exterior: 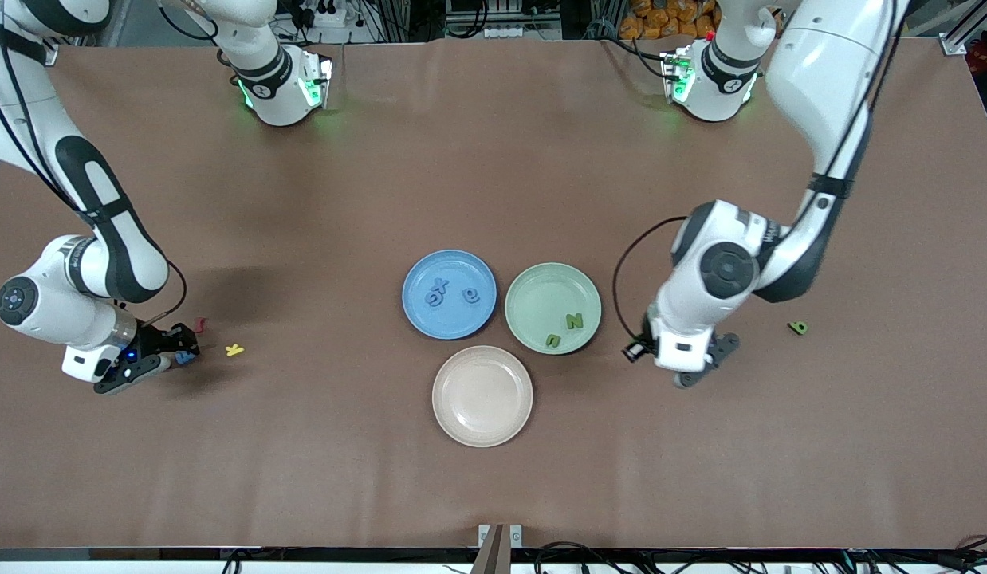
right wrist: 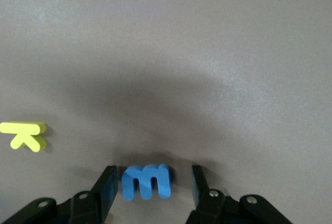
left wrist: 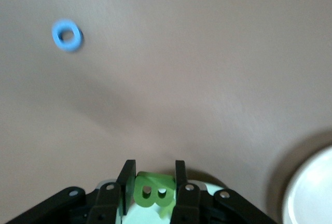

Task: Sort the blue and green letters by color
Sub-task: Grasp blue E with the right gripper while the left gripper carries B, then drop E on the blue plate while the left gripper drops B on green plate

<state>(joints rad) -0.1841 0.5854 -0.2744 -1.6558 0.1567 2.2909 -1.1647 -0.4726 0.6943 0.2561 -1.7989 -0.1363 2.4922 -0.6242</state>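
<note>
Two grippers busy here: the left gripper (left wrist: 151, 182) is clamped on a green B (left wrist: 150, 193) over bare table just off the green plate (exterior: 533, 285) toward the left arm's end, while the right gripper (right wrist: 151, 187) sits low with its jaws spread around a blue M (right wrist: 147, 181), gaps on both sides. Plenty of open brown table (exterior: 302, 446) around both, with a yellow K (exterior: 234, 349) near the right one. Blue plate (exterior: 430, 271) holds X (exterior: 437, 292) and G (exterior: 470, 296), green has N (exterior: 573, 321) and U (exterior: 553, 340), a green P (exterior: 797, 327) lies alone, and the pink plate (exterior: 454, 375) sits nearest the camera; the red piece (exterior: 199, 324) is half hidden.
</note>
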